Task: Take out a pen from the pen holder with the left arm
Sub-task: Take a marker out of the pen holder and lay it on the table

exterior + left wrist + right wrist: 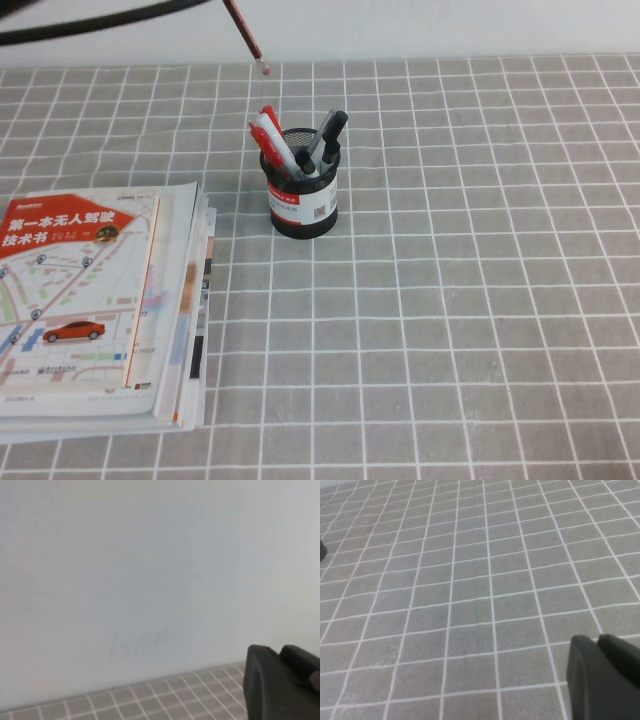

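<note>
Left jaws grip pen (246,33) above holder (303,205); right jaws near table (470,605).

Plastic, mesh, cloth
I am holding a smooth dark red plastic pen (245,35); black metal mesh pen holder (302,200), matt grey checked cloth (480,300).

A slim dark red pen (246,36) with a pale tip hangs in the air, its upper end cut off by the high view's top edge (whatever holds it lies outside). The left tool (282,680) shows only as a black corner in its wrist view, and the right tool (602,675) likewise. The black mesh pen holder (300,205) hides its pens' lower halves. The stack of paperback books (90,300) runs off the left edge.
</note>
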Available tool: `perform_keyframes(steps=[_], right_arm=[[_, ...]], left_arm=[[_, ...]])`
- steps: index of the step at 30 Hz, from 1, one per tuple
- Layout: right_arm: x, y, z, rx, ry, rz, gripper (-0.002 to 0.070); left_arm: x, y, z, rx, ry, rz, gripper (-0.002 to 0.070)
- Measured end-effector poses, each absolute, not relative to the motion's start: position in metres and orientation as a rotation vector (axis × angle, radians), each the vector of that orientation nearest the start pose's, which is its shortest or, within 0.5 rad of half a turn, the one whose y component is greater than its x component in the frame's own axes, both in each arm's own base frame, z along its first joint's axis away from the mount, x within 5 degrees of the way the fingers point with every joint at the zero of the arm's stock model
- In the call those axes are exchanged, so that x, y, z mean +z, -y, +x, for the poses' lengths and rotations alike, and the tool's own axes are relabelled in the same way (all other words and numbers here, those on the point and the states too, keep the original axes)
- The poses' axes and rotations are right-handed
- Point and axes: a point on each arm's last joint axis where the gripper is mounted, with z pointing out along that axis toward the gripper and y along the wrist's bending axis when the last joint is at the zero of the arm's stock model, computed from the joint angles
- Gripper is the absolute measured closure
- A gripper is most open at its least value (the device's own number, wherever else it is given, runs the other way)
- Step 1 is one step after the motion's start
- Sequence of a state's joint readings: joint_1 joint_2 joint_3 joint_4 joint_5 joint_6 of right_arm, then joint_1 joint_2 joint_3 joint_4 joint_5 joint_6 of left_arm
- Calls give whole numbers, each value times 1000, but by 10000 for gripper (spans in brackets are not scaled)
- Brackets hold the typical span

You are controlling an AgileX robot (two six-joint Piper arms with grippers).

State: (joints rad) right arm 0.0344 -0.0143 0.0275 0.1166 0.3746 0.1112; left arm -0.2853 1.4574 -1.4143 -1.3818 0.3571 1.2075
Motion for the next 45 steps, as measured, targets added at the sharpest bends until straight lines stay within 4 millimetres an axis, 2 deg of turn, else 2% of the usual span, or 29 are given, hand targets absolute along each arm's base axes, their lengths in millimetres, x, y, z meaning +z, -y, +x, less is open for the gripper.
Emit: perform_keyframes(steps=[3,6,12,15,19,23,24,26,30,34,38,42,45], right_arm=[[171,-6,52,215,-1869,144,689],[171,-6,52,215,-1869,144,689],[171,-6,52,215,-1869,144,688],[171,-6,52,215,-1869,144,688],[171,-6,52,215,-1869,144,689],[171,-6,52,215,-1869,144,688],[171,-6,52,215,-1869,144,688],[171,-6,52,215,-1869,144,689],[171,-6,52,215,-1869,144,688],[171,-6,52,215,-1869,144,689],[171,-6,52,215,-1869,144,689],[171,-6,52,215,-1869,144,689],[171,-6,52,215,-1869,144,689]], left_arm=[[454,124,291,-637,-1634,483,667],[458,123,273,-623,-1772,600,667],[437,109,261,-467,-2137,672,667],[428,107,258,-464,-2256,685,667],[414,113,264,-537,-2328,677,667],[386,121,277,-619,-2406,643,667],[370,123,282,-641,-2444,626,667],[350,126,292,-655,-2474,585,667],[318,133,303,-669,-2502,524,667],[291,166,306,-700,-2531,599,667],[277,204,304,-757,-2483,610,667],[275,238,305,-859,-2455,608,667],[278,258,315,-927,-2435,602,667]])
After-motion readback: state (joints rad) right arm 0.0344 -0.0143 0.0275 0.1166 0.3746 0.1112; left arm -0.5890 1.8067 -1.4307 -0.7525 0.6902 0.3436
